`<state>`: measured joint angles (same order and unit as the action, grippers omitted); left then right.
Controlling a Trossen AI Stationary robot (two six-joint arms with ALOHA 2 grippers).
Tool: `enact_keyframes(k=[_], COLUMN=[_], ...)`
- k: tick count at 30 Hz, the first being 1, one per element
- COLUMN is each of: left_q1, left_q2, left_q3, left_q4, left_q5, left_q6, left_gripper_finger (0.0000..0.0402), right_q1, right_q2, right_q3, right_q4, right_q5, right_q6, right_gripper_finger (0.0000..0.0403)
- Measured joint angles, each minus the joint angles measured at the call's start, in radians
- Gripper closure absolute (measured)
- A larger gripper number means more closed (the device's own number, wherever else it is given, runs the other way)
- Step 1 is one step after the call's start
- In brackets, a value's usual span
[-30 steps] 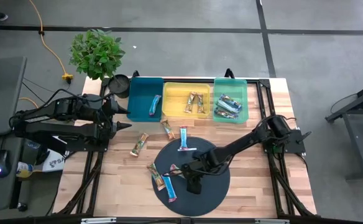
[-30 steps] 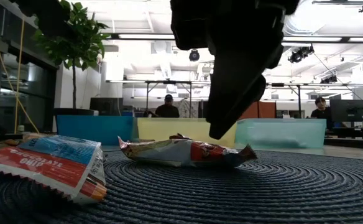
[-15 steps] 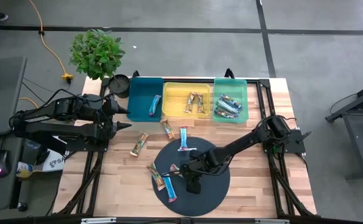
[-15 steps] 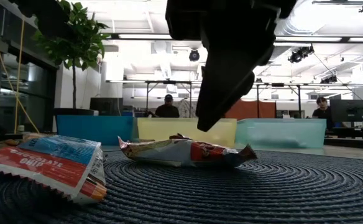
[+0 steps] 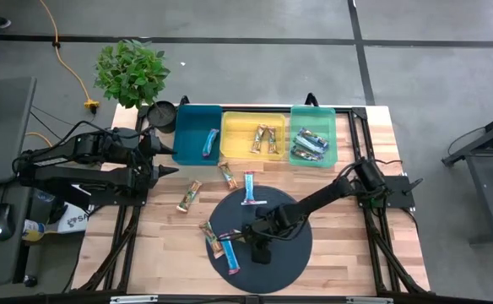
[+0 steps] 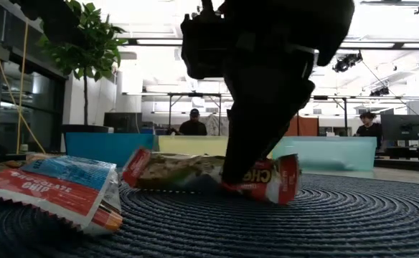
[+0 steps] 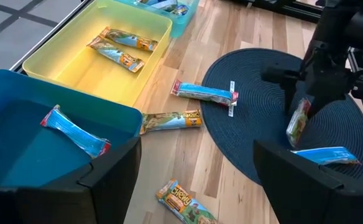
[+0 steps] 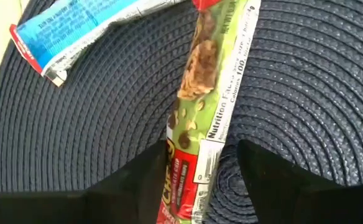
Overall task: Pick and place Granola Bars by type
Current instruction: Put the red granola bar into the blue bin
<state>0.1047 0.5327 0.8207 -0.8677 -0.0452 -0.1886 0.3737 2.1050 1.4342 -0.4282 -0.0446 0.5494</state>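
Teal, yellow, green: three trays (image 5: pixel 268 116)

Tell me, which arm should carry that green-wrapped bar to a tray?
The right. The right gripper already straddles the green-wrapped bar on the round mat; the left gripper waits open by the teal tray.

"Nutrition Facts" and "Calories 100" on the green-wrapped granola bar (image 8: pixel 207 118); "CHOCOLATE" on the blue-wrapped bar (image 6: pixel 55 188)

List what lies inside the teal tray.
One blue-wrapped granola bar lies slanted on the floor of the teal tray. In the left wrist view that arm's own dark fingers cover the tray's near corner.
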Motion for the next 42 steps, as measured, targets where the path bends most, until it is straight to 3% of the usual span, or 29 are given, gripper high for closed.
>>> enact_keyframes(k=[12, 29, 42], left_q1=[0.000, 0.000, 0.000], left_q2=[0.000, 0.000, 0.000], left_q3=[0.000, 0.000, 0.000], left_q4=[0.000, -0.004, -0.003], left_q5=[0.000, 0.000, 0.000], left_q6=[0.000, 0.000, 0.000], left_gripper_finger=[0.0099, 0.0099, 0.0099], right_q1=[0.000, 0.000, -0.003], right_q2=[0.003, 0.003, 0.002], right_q3=[-0.001, -0.001, -0.001], right_q4=[0.056, 0.056, 0.084], right_q5=[0.006, -0.022, -0.015], right_q6=[0.019, 0.035, 0.038], right_gripper_finger=[0.0219, 0.0313, 0.0347])
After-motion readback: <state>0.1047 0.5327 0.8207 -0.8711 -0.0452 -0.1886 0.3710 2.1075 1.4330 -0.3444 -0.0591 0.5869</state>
